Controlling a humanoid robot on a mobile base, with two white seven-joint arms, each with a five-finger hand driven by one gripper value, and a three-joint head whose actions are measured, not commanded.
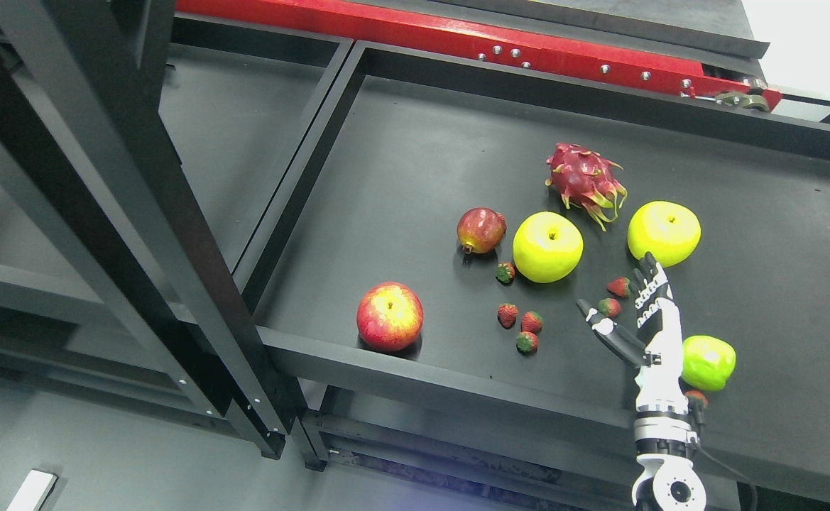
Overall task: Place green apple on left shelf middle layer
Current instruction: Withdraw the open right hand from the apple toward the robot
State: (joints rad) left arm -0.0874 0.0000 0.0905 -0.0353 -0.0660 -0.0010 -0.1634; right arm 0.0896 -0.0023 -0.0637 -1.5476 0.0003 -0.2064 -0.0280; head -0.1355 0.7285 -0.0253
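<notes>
No text, label, brand, number or sign can be read anywhere in the head view.

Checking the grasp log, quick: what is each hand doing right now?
Right hand: open, fingers spread, holding nothing, above the shelf near the fruit.
Left hand: not in view.
</notes>
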